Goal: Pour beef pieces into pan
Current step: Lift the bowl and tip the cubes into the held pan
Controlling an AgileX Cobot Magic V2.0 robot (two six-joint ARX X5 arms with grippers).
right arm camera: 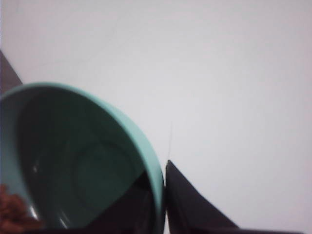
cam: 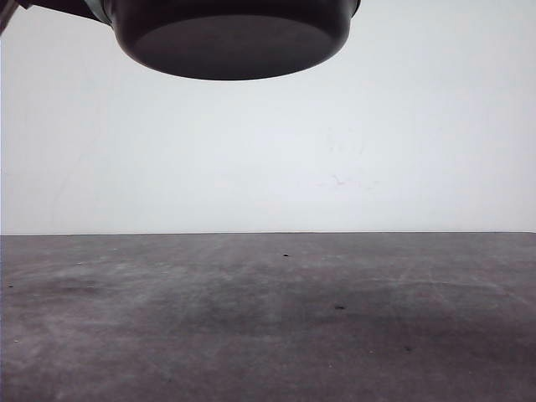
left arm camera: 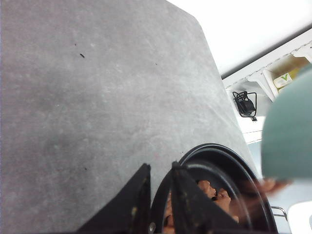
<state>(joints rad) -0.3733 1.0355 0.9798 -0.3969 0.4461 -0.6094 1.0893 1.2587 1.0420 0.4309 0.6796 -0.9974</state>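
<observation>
Fingers [left arm camera: 185, 204] of the left gripper [left arm camera: 161, 200] are closed on the pan's [left arm camera: 219, 156] rim, one inside and one outside. Front view shows the pan [cam: 230, 38] held high above the gray desk [cam: 268, 318], only its dark underside visible at the top of the picture, left of centre; its handle cannot be made out, so which way it points is unclear. Beef pieces [left arm camera: 214, 192] lie on the pan's floor near the gripped edge. The right gripper [right arm camera: 163, 204] clamps the rim of a teal bowl [right arm camera: 87, 161], tipped on its side with its mouth open sideways; a few beef pieces [right arm camera: 12, 214] cling at its lower lip. In the left wrist view the bowl [left arm camera: 287, 136] hangs blurred just above the pan. Beyond stands a white wall [cam: 268, 151].
</observation>
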